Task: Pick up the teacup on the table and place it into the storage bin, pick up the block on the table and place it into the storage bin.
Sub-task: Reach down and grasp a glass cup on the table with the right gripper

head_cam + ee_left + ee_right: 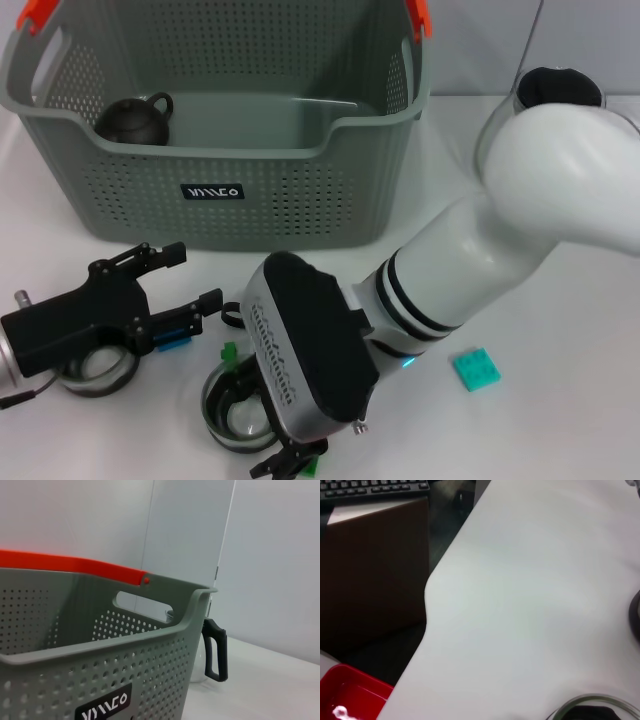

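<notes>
So the storage bin (pixel 230 170) sits at the back of the white table (pixel 560 330), grey and full of little holes, with orange handle clips (pixel 420 15) at the top corners and a small black label (pixel 211 191) on the front wall. Inside it, in the left corner, there's a dark little teapot-looking vessel (pixel 135 120) with a loop handle, sitting upright on the bin floor, which I take to be the teacup. The block (pixel 476 368) is a teal studded brick lying flat on the table off to the right, well apart from the bin and out in the open. The left gripper (pixel 195 290) is low on the left, just in front of the bin, black fingers spread apart with nothing between them. Under that arm there's a round glass-rimmed dish (pixel 95 375) on the table. The right gripper (pixel 290 462) is down at the near edge, mostly hidden under its own big white and black wrist, but the fingers are apart. It's hanging over another glass ring-shaped dish (pixel 235 415), with a bit of green (pixel 229 351) poking out beside it. From the left wrist view you also get a clear glass jug with a black handle (pixel 216 650) standing just beside the bin's far corner.
</notes>
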Tool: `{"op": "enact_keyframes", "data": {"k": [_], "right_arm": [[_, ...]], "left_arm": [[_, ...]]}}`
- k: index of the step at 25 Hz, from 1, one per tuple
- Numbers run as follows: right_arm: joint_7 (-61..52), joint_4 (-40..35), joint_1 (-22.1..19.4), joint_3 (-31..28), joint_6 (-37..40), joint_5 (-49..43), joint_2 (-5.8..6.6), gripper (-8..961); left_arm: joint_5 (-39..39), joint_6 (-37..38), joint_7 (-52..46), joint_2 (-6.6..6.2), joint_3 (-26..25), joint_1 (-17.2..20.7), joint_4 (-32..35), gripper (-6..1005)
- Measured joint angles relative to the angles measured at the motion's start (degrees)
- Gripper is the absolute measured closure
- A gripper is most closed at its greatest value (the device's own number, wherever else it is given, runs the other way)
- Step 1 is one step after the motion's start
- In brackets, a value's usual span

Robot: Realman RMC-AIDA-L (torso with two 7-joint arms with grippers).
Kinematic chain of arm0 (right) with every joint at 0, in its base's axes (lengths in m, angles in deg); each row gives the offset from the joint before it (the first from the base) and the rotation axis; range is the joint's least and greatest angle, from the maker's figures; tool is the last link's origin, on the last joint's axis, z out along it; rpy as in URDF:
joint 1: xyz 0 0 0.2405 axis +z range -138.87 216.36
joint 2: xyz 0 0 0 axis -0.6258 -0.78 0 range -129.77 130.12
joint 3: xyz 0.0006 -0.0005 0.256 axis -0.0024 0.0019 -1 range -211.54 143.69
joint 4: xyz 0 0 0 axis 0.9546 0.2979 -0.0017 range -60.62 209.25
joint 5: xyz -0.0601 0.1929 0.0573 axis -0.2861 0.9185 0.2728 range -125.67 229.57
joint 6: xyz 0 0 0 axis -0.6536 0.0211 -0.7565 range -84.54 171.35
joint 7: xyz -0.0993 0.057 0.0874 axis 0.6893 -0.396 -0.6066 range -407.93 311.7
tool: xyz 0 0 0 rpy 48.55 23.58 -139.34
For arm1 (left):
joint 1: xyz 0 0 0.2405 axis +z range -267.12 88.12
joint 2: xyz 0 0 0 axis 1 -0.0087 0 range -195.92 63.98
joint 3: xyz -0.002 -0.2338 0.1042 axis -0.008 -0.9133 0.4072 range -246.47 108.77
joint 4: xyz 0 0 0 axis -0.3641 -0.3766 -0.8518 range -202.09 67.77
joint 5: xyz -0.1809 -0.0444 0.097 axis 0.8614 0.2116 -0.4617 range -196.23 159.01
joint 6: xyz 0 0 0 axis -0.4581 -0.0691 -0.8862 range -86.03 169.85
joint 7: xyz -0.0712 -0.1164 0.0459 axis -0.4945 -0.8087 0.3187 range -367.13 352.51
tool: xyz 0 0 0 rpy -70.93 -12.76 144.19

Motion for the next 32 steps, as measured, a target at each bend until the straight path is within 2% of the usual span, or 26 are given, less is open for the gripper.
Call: {"op": "enact_keyframes", "data": {"k": [13,22,25,30,32], "right_arm": [[0.0,0.3,-0.5,3.5,-4.8,0.4,-0.08,276],[-3.2,1.1,0.6,4.2,-4.4,0.0,-0.08,299],[-4.2,2.1,1.7,4.3,-3.8,0.1,-0.01,547],[-4.5,1.9,1.7,4.3,-3.8,0.3,-0.01,757],[-4.6,1.7,1.7,4.3,-3.7,0.3,-0.02,799]], "left_arm": [[0.0,-0.2,0.6,0.11,0.0,0.1,-0.1,171],[0.0,-1.3,0.7,0.13,0.0,0.2,-0.7,171],[0.0,-1.3,0.7,0.17,0.0,0.2,-0.7,171],[0.0,-1.4,0.7,0.23,0.0,0.3,-0.7,171],[0.0,-1.4,0.7,0.22,0.0,0.3,-0.7,171]]}}
